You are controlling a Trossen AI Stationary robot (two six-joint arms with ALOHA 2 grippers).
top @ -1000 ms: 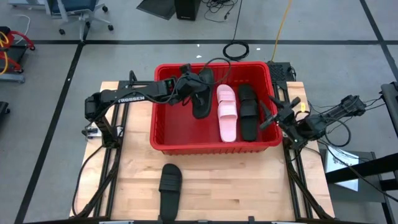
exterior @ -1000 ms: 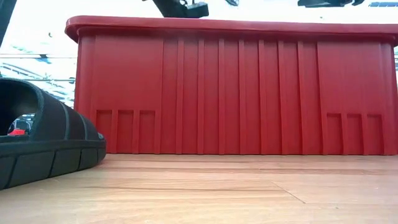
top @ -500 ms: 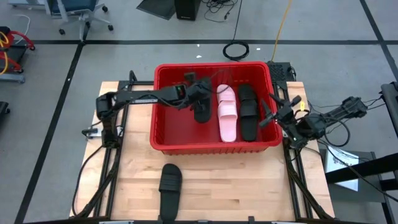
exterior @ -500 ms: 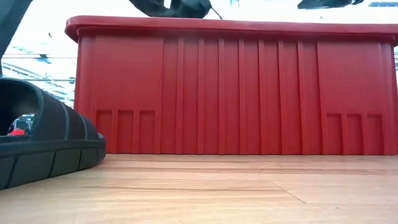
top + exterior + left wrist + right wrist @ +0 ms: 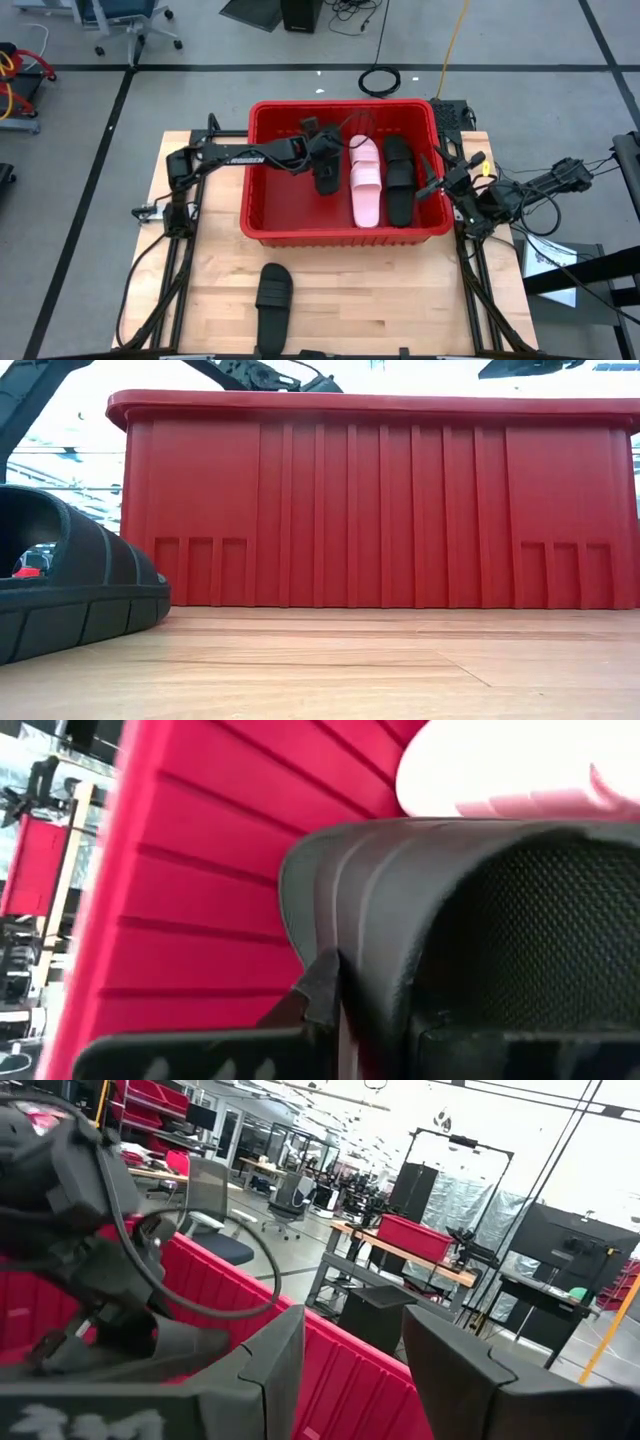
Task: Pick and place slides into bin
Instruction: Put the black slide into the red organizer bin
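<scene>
Seen from above, the red bin (image 5: 262,225) sits at the far middle of the wooden table (image 5: 400,300), and everything else is placed against it. Reaching in over the bin's left rim, the left gripper (image 5: 322,158) hangs low inside, its jaws pinching a black slide (image 5: 327,176) whose long axis runs from the bin's far wall toward its near wall, parallel to the slides already lying there. Just right of it rests a pink slide (image 5: 365,182), then another black slide (image 5: 399,180) by the bin's right wall. In front of the bin, a small gap from its near wall, a last black slide (image 5: 272,297) lies on the bare table, lengthwise toward the bin. The right gripper (image 5: 432,186) waits just above the bin's right rim, jaws spread and empty. By the look of it, the held slide only needs letting go; the left arm seems slightly nearer the one on the table.
</scene>
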